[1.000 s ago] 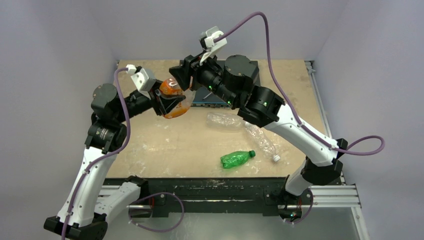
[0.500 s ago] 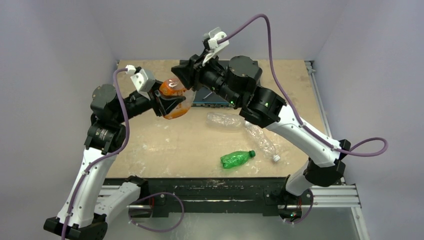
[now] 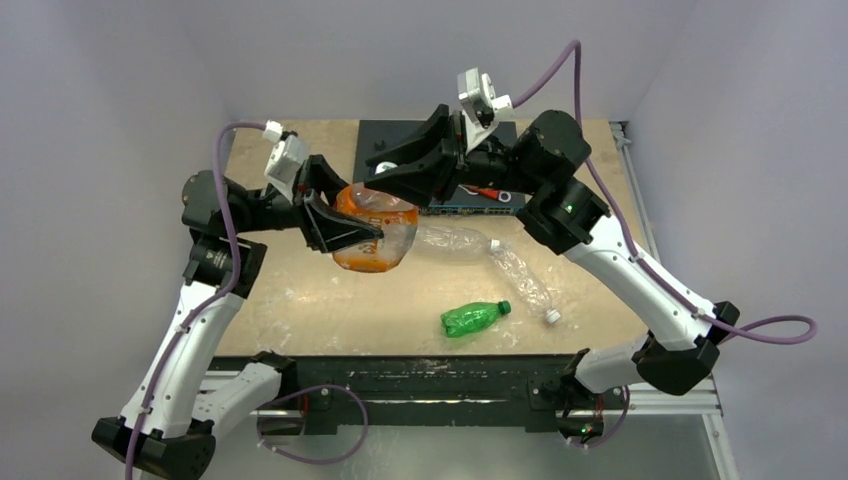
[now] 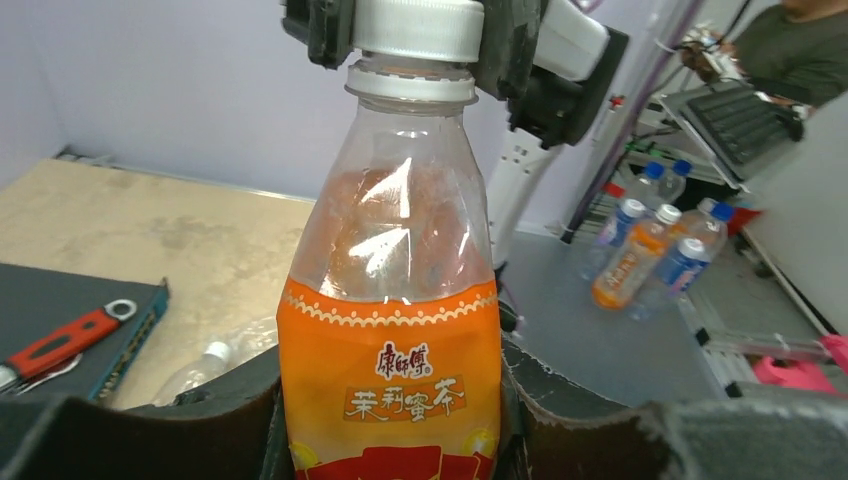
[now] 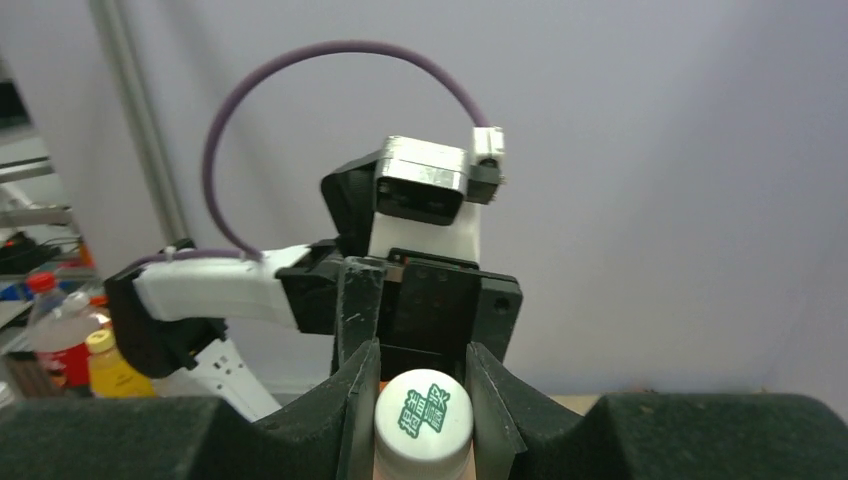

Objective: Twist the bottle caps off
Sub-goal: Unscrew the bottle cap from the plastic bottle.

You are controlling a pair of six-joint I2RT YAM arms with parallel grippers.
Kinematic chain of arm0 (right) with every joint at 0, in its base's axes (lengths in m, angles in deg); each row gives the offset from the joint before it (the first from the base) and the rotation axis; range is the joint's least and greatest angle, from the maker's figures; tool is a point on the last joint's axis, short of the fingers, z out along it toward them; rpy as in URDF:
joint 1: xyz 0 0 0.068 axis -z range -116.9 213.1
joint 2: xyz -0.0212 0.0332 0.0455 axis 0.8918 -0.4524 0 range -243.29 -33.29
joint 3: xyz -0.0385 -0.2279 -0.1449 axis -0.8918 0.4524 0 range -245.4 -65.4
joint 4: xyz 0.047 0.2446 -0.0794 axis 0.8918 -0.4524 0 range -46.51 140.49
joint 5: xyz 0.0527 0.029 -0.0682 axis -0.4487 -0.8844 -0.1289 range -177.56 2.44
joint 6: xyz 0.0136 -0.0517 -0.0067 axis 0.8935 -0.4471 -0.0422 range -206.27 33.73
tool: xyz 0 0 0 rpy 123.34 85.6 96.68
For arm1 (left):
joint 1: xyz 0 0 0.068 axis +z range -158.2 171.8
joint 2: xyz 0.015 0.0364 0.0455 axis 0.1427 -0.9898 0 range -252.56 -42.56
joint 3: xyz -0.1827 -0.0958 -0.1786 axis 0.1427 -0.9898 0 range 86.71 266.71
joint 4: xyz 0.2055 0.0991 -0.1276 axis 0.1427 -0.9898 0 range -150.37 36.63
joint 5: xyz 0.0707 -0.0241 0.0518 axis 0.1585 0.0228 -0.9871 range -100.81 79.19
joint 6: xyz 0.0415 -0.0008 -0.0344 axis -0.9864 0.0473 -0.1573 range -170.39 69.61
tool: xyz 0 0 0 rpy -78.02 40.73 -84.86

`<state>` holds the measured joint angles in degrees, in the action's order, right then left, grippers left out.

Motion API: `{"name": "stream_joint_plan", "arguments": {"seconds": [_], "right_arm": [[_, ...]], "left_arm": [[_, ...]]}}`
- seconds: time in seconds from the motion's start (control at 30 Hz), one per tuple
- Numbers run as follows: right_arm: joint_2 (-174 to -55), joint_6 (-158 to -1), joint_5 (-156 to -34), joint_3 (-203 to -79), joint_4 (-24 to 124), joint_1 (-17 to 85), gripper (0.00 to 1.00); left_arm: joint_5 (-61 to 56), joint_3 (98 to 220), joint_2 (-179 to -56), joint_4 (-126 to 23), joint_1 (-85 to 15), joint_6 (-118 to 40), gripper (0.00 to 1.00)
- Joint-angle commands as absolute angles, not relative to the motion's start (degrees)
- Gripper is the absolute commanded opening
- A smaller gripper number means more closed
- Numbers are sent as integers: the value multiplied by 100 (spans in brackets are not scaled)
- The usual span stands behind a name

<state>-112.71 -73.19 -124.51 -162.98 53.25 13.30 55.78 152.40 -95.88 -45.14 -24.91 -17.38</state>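
The squat bottle with the orange label (image 3: 372,240) (image 4: 392,380) is held off the table, and my left gripper (image 3: 345,232) (image 4: 390,425) is shut on its labelled body from both sides. Its white cap (image 4: 420,28) (image 5: 423,420), printed green on top, sits on the neck. My right gripper (image 3: 378,182) (image 5: 423,405) is shut on that cap, one finger on each side. Two clear crinkled bottles (image 3: 455,240) (image 3: 522,278) lie on the table; both have white caps (image 3: 552,317). The green bottle (image 3: 468,319) lies near the front edge with its green cap (image 3: 506,307) on.
A dark flat box (image 3: 395,145) (image 4: 70,330) lies at the back of the table, with a red-handled tool (image 3: 487,192) (image 4: 60,342) on it. Walls close in on the table's left, back and right. More bottles (image 4: 640,250) stand beyond the table.
My right gripper has shut on the orange-label bottle's cap. Both arms have swung right and nearer, carrying the bottle from the back left towards the table's middle.
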Motion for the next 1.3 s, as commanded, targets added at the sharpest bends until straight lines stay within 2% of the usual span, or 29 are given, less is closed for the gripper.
{"name": "stream_joint_plan", "arguments": {"seconds": [0.0,0.1,0.13,0.23,0.27,0.3,0.4,0.5,0.6,0.77,0.97,1.27], "right_arm": [[-11117,-6969,-14670,-16183,5946,1353,0],[-11199,-7093,-14708,-16259,5667,1362,1],[-11204,-7221,-14468,-16305,5471,1362,6],[-11127,-7503,-13141,-16379,5002,1367,48],[-11084,-7516,-12550,-16384,4893,1367,60],[-11038,-7470,-11885,-16406,4837,1362,68],[-10796,-7168,-10348,-16190,5162,1362,78],[-10923,-7054,-9749,-16439,5009,1338,85],[-11351,-7113,-9077,-17095,4220,1098,86],[-12171,-7431,-7446,-18221,3105,492,80],[-12381,-7328,-7209,-18432,3164,456,73],[-12439,-7034,-7406,-18373,3361,456,56]], "left_arm": [[5735,15271,-9617,-3243,-2402,-197,0],[5718,15311,-9618,-3407,-2402,-341,0],[5684,15326,-9611,-3532,-2402,-462,0],[5476,15463,-9591,-4330,-2402,-1194,0],[5344,15541,-9602,-4674,-2402,-1484,0],[5197,15603,-9623,-4982,-2402,-1780,0],[4766,15635,-9656,-5518,-2402,-2302,0],[4232,15581,-9644,-5728,-2402,-2718,0],[3661,15660,-9635,-6129,-2402,-3309,0],[2871,15672,-9604,-6436,-2402,-3810,0],[2903,15659,-9614,-6425,-2402,-3873,0],[2929,15597,-9485,-6391,-2402,-4071,0]]}}
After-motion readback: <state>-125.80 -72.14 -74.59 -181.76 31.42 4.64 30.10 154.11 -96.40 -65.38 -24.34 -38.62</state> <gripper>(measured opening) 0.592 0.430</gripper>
